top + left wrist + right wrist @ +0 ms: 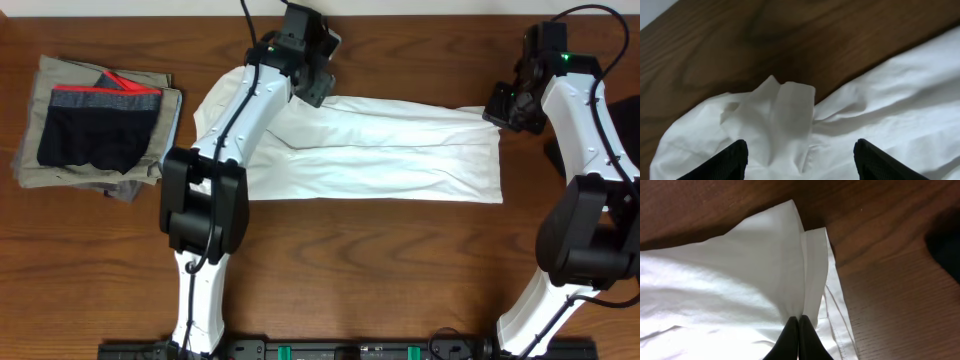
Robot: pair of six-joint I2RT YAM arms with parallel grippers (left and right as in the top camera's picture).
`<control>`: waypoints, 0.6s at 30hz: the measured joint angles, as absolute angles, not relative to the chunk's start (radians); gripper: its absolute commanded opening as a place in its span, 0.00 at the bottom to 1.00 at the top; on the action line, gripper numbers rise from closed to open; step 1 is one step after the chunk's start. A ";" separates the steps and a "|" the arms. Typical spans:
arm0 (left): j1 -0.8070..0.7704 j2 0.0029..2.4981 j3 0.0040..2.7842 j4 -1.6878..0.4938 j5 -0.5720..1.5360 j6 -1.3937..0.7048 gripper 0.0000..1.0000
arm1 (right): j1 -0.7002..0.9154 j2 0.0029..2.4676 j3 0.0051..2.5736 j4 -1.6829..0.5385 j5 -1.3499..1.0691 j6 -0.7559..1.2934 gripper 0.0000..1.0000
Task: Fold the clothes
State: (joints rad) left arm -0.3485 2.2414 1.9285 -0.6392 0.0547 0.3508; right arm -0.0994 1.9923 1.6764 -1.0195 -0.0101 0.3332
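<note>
Thin white short-sleeved T-shirt (380, 160) lies folded lengthwise across brown wooden table (400, 270). At one end, right gripper (799, 325) jaws pinched together on hem corner, likely anchoring it taut. At the other, left gripper (800, 162) jaws apart over bunched corner.

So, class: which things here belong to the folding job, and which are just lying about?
In the job: white T-shirt, right gripper pinching its edge, left gripper open above it.
Lying about: folded khaki pieces, black shorts on top of them.
</note>
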 measured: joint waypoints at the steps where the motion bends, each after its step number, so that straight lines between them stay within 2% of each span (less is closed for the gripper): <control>1: -0.350 2.252 1.929 -0.629 0.052 0.362 0.70 | -0.099 1.992 1.676 -1.019 -0.010 0.333 0.01; 5: -0.351 2.306 1.929 -0.590 0.025 0.393 0.70 | -0.099 1.992 1.676 -1.015 -0.010 0.333 0.01; 11: -0.350 2.350 1.929 -0.545 0.006 0.422 0.64 | -0.099 1.992 1.676 -1.013 -0.010 0.333 0.01; 15: -0.350 2.354 1.929 -0.541 -0.003 0.423 0.44 | -0.099 1.992 1.676 -1.013 -0.010 0.333 0.01; 18: -0.350 2.357 1.929 -0.529 -0.016 0.433 0.34 | -0.099 1.992 1.676 -1.014 -0.010 0.333 0.01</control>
